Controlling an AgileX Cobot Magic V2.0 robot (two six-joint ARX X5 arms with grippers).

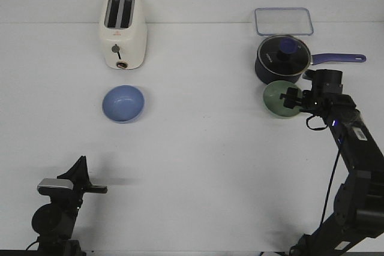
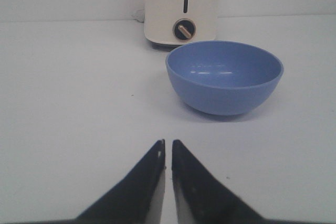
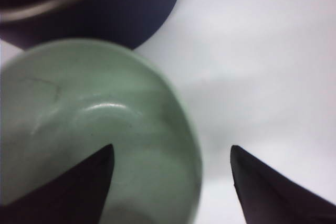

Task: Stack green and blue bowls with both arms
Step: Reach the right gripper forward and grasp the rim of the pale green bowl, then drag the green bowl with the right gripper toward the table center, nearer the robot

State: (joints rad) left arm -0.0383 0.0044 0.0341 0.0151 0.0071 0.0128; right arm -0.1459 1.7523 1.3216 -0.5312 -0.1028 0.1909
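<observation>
The blue bowl [image 1: 123, 103] stands upright on the white table in front of the toaster; it is right of the middle in the upper half of the left wrist view [image 2: 224, 76]. My left gripper [image 1: 90, 185] is shut and empty, low at the front left, well short of that bowl; it also shows in the left wrist view [image 2: 168, 142]. The green bowl [image 1: 277, 98] stands just in front of the saucepan. My right gripper [image 1: 294, 101] is open over its right rim. In the right wrist view [image 3: 171, 148] one finger is inside the green bowl [image 3: 84, 124], the other outside its rim.
A cream toaster [image 1: 122, 30] stands at the back left. A dark-blue lidded saucepan [image 1: 282, 58] with its handle pointing right stands directly behind the green bowl, nearly touching it. A clear rectangular lid [image 1: 283, 21] lies behind the saucepan.
</observation>
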